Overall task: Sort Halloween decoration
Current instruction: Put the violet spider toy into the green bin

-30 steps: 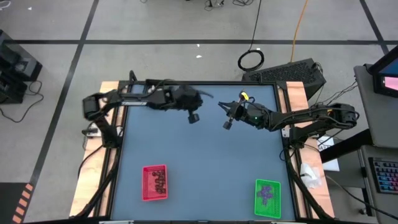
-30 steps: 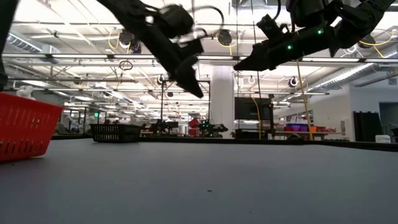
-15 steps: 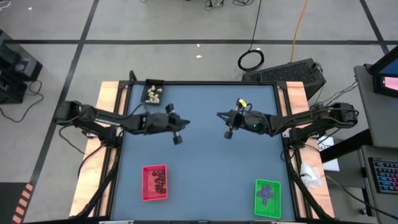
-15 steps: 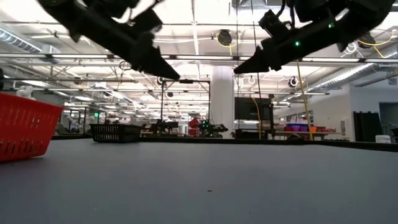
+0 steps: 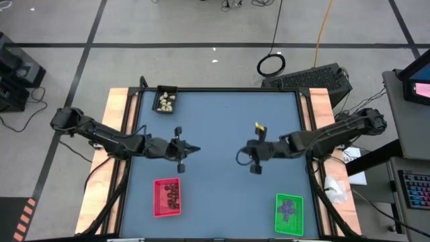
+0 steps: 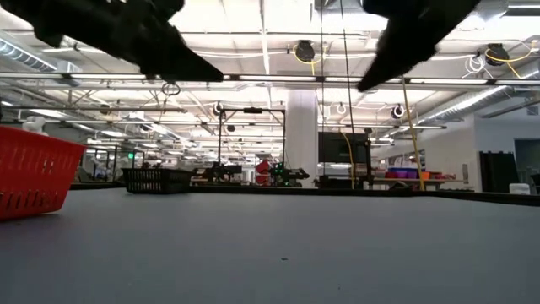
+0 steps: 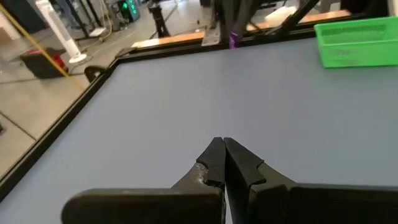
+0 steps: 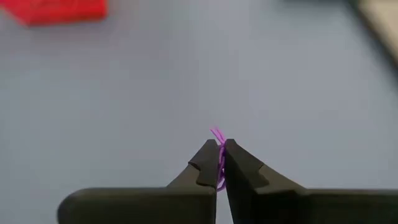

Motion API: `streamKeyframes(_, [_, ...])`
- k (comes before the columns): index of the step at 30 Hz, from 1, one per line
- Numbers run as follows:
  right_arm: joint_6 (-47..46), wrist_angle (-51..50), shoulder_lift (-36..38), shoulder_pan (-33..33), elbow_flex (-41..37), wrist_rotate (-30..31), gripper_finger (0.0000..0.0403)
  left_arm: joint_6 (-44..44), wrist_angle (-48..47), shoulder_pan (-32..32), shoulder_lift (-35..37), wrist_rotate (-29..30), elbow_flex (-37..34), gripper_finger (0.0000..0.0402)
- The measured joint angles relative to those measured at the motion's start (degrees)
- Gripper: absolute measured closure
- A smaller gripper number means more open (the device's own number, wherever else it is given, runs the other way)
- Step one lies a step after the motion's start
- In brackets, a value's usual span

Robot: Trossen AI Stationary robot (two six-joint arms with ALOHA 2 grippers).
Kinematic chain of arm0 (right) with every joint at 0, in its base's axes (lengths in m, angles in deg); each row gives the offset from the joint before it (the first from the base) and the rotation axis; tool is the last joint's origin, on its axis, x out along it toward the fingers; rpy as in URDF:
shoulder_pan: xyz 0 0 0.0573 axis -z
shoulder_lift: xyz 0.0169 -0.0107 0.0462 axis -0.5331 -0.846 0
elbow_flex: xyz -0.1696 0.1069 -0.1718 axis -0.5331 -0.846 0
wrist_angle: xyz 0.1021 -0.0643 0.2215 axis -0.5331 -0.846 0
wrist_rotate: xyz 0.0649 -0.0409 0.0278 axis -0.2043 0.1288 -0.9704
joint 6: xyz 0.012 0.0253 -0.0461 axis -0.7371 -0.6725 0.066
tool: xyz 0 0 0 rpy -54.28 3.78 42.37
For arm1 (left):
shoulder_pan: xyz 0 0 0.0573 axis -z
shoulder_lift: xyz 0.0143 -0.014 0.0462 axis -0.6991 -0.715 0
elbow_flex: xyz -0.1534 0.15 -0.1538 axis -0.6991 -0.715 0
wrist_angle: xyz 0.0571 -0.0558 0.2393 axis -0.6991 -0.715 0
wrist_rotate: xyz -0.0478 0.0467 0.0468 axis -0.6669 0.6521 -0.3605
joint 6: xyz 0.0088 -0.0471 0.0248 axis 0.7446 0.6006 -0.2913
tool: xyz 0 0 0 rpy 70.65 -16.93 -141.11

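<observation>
Left gripper (image 5: 195, 148) hovers over the blue-grey table (image 5: 222, 114) at mid-left, fingers pressed together, nothing between them in the left wrist view. Right gripper (image 5: 239, 158) hovers mid-right, facing the left one with a gap between; its fingers are pinched on a thin purple strand (image 8: 218, 155), probably one of the purple bits, sticking out past the tips. Black tray (image 5: 165, 99) sits at the far-left corner holding cream-white lumps (image 5: 166, 102). Red tray (image 5: 167, 197) sits near-left, just nearer than the left gripper, with black lumps (image 5: 174, 195) inside. Green tray (image 5: 289, 214) sits at the near-right corner holding purple bits (image 5: 288, 209). The low view shows both arms only as dark shapes high above the table, red tray at left edge, black tray farther back.
</observation>
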Motion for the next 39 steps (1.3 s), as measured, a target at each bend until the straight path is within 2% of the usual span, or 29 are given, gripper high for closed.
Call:
streamKeyframes(6, [-16.3,-12.8,0.4,-8.2,3.7,-7.8,0.0399,0.0,-0.9,4.7,1.5,4.1,-1.1,0.0402])
streamKeyframes(17, [-48.3,-22.4,0.4,-24.2,5.6,-21.4,0.0399,-1.5,-0.4,6.7,1.7,4.5,-1.1,0.0402])
streamKeyframes(25, [-70.1,-23.9,-1.9,-34.5,5.6,-23.3,0.0399,-1.7,-0.3,6.7,1.7,5.0,-1.0,0.0402])
streamKeyframes(31, [-74.5,-24.7,-7.5,-38.0,5.6,-27.5,0.0400,-1.9,-0.3,6.7,1.7,5.7,-1.0,0.0402])
streamKeyframes(39, [-74.4,-24.6,-14.8,-37.9,5.6,-27.7,0.0401,-1.9,-0.3,6.7,1.7,5.8,-1.0,0.0402])
